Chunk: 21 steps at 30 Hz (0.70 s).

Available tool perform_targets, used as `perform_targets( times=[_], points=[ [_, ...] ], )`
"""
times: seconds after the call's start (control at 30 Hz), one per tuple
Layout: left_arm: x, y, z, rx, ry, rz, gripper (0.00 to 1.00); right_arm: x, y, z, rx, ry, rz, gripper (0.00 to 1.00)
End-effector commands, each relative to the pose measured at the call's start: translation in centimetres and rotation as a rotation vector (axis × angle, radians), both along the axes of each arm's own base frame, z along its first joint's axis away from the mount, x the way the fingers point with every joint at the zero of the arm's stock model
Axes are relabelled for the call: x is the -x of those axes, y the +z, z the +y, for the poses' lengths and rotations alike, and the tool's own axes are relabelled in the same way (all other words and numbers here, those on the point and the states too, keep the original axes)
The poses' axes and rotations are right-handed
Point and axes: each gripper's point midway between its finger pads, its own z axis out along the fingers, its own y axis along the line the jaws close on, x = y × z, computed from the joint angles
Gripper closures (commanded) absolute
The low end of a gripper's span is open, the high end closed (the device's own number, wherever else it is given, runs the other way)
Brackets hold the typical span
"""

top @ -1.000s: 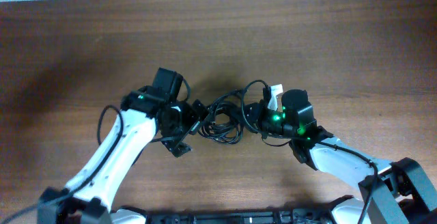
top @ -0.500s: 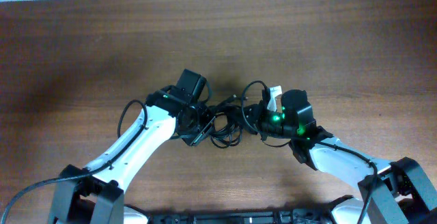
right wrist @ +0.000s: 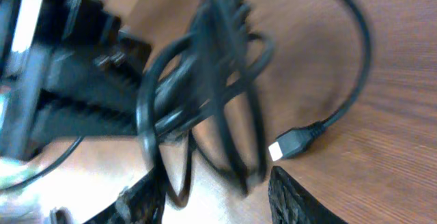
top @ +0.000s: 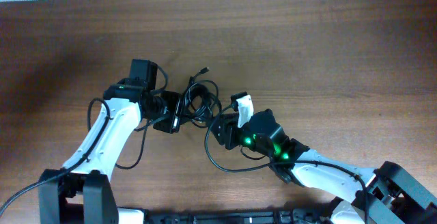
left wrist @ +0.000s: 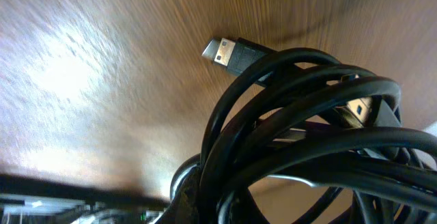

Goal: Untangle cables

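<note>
The cables [top: 199, 98] are a bunch of thin black loops held above the wooden table, with one plug end [top: 203, 70] sticking out towards the back. My left gripper [top: 179, 110] is shut on the bunch's left side. In the left wrist view the cables [left wrist: 307, 135] fill the lower right of the frame, and a metal-tipped plug [left wrist: 229, 52] sticks out above the wood. My right gripper [top: 217, 126] is just right of the bunch and open. In the right wrist view the cable loops [right wrist: 205, 115] hang between its spread fingers [right wrist: 293, 198], with a plug [right wrist: 295, 142] beside them.
The brown wooden table [top: 328, 53] reaches to a pale edge at the back. A thicker black wire [top: 218, 162] loops from the right arm over the table in front. The left arm's own wire [top: 95, 115] curves out on its left side.
My left gripper has closed on the bunch and dragged it left. My right gripper has let go, opened, and moved left after it.
</note>
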Motion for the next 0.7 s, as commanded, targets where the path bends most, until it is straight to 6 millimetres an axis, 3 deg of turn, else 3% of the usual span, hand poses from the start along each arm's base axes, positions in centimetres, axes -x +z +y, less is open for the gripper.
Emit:
perform_targets(
  times=[0.0,0.17,0.23,0.3,0.33,0.37,0.43,0.53,0.6,0.67],
  points=[
    [0.7,2.7,-2.3,0.187,-0.024,0.007,1.0,-2.3,0.4,-1.8,0.051,-0.155,-0.068,0.6],
    [1.9,3.8,-4.3,0.275,-0.084,0.031,1.0,-3.3,1.6,-2.2,-0.028,-0.246,-0.056,0.66],
    [2.3,4.3,-5.0,0.305,-0.103,0.037,1.0,-3.5,1.6,-2.4,-0.034,-0.265,-0.048,0.77],
    [2.4,4.6,-5.2,0.328,-0.112,0.036,1.0,-3.6,1.0,-2.9,-0.007,-0.285,-0.038,0.96],
    [2.3,4.6,-5.1,0.326,-0.137,0.005,1.0,-3.6,-0.2,-3.7,0.045,-0.317,-0.015,0.96],
    [1.9,4.6,-4.6,0.323,-0.171,-0.051,1.0,-3.4,-1.9,-4.9,0.115,-0.347,0.024,0.96],
    [1.1,4.6,-3.3,0.316,-0.21,-0.141,1.0,-3.5,-3.0,-6.1,0.143,-0.35,0.075,0.96],
    [-0.2,4.6,-1.0,0.294,-0.218,-0.244,1.0,-3.6,-3.2,-8.4,0.149,-0.338,0.149,0.96],
    [-1.3,4.6,1.3,0.271,-0.198,-0.31,1.0,-2.7,-2.8,-11.5,0.201,-0.34,0.196,0.96],
    [-1.6,4.6,2.2,0.264,-0.17,-0.313,1.0,-2.3,-2.3,-13.7,0.26,-0.349,0.18,0.96]
  ],
)
